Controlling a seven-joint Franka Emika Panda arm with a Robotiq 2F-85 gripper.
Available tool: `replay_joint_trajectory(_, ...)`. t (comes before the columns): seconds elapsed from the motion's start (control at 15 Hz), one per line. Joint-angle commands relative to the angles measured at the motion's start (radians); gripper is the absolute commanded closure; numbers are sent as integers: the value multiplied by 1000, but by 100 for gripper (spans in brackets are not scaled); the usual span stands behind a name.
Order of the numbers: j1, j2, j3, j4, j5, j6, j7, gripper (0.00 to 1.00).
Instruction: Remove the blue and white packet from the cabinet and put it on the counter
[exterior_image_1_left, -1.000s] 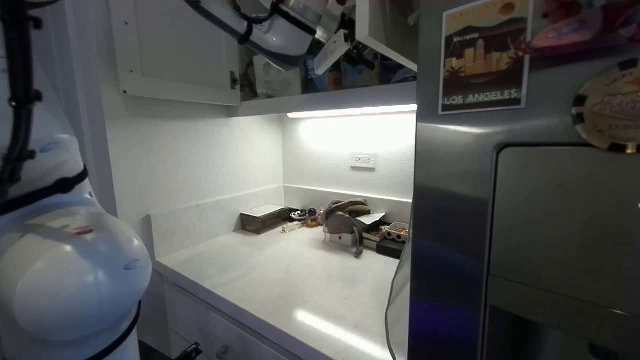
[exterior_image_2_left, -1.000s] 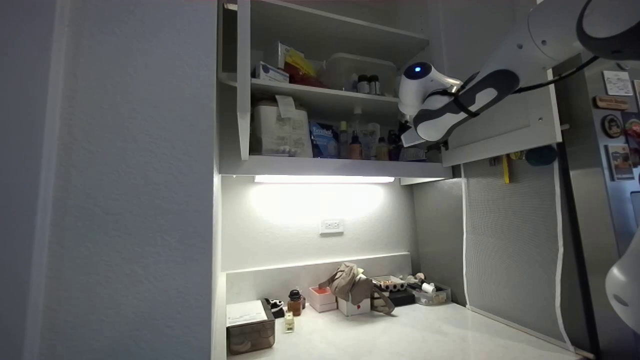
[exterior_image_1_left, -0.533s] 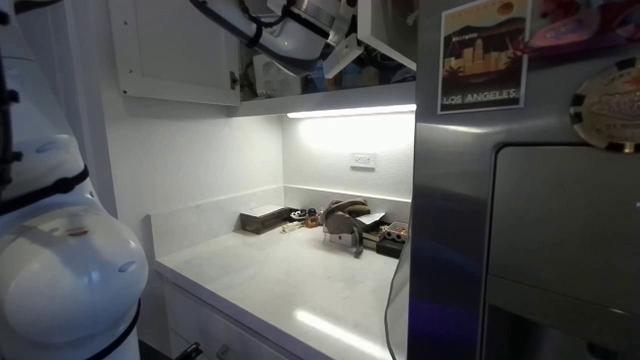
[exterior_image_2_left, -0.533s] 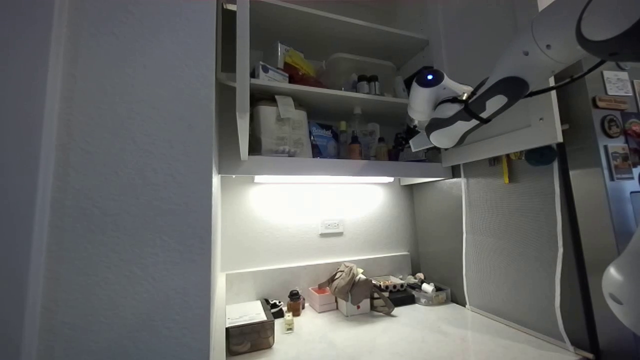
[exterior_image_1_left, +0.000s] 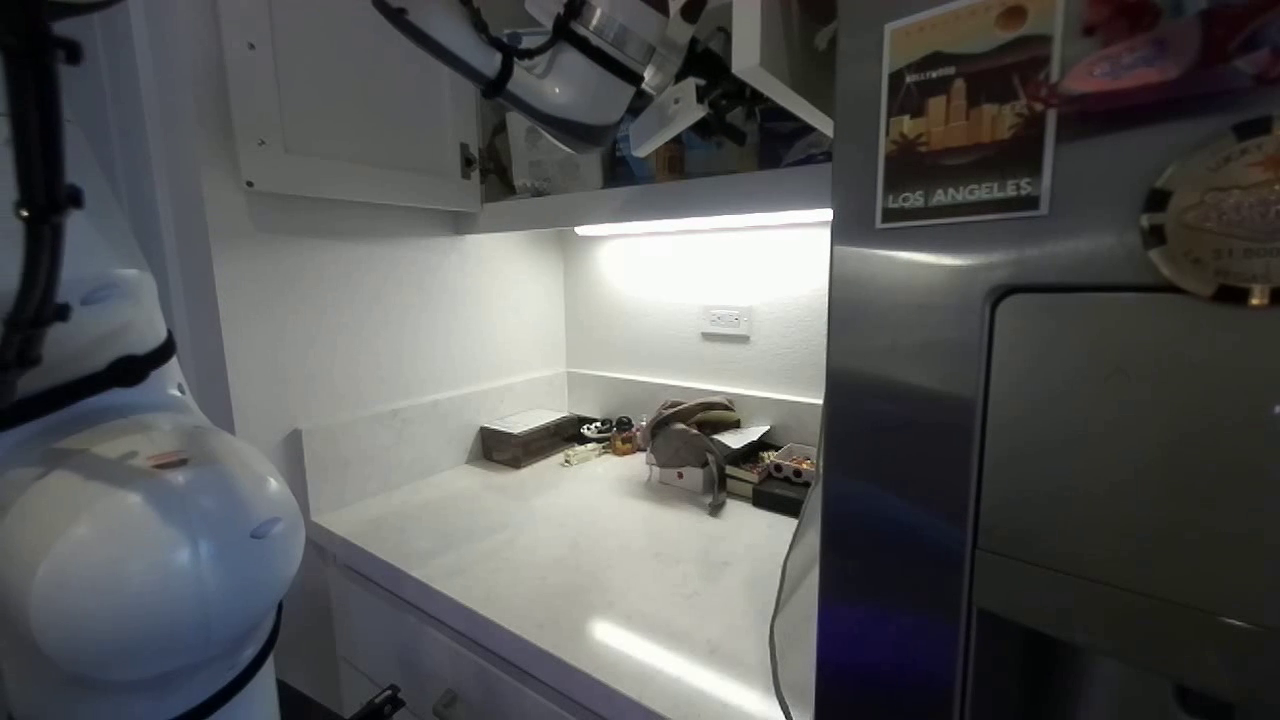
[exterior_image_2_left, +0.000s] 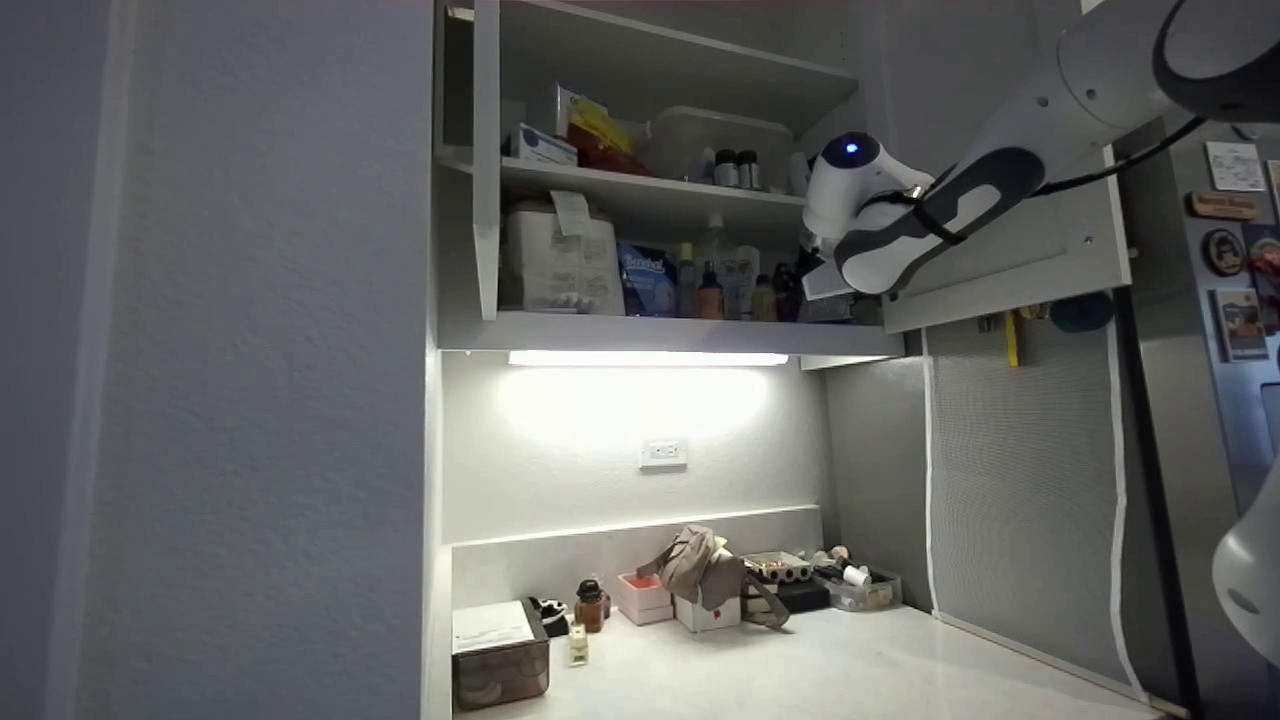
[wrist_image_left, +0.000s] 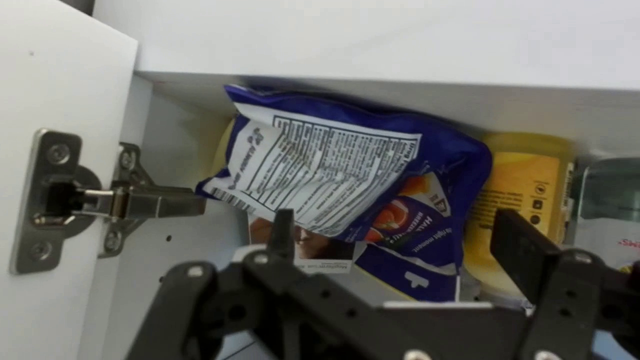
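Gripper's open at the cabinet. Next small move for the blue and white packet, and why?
I'd probably nudge the open gripper toward the metal hinge before advancing: in the wrist view, part of the blue and white packet extends hinge-side of the gap, while the finger farther from the hinge overlaps the yellow container.

Free space before packet (wrist_image_left: 325, 170), hinge (wrist_image_left: 119, 202) and yellow container (wrist_image_left: 522, 185) flanking

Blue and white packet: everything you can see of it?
The blue and white packet, a creased, soft plastic-looking pouch, sits aslant inside the white cabinet. It carries a white panel of dark print, a barcode near one corner and fruit artwork. A yellow rounded container is beside it; contact is unclear. The open black hand isn't gripping it.
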Motion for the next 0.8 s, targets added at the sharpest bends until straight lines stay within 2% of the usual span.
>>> replay_joint_trajectory(0.0, 5, 10, 15, 31, -25, 13, 7, 0)
replay_joint_trajectory(0.73, -2, 86, 25, 89, -76, 24, 24, 0)
